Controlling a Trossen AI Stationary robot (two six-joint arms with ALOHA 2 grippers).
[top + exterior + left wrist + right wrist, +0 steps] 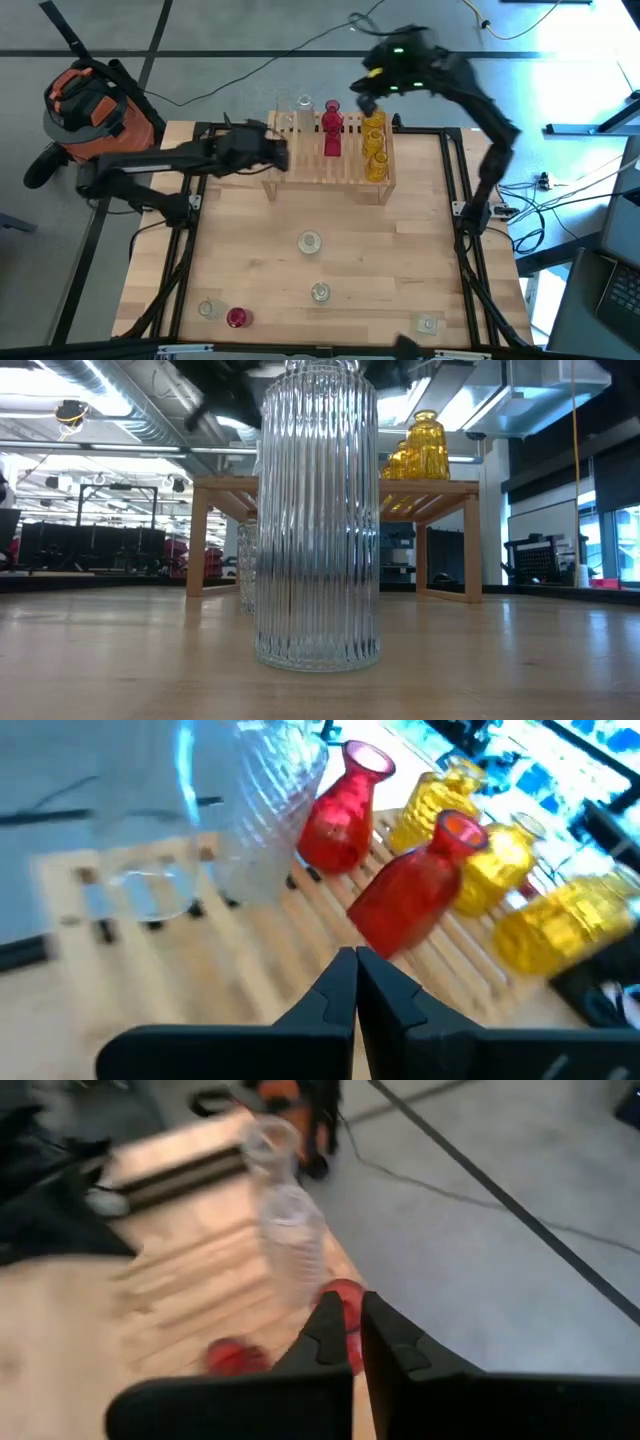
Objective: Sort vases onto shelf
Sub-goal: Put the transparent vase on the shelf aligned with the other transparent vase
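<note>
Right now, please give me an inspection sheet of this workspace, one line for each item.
Surface: plywood tabletop, bare between vases.
Job's things: shelf carries clear vases, red vases and yellow vases; three loose clear vases and one loose red vase stand on the tabletop.
Clutter: small flat pale square piece at the tabletop's front right.
Grippers: left tool shut, empty, at the shelf's left end; right tool shut, empty, above the shelf's back edge.
Cables: cables on the floor behind the table.
Surroundings: orange vacuum cleaner at the left.
</note>
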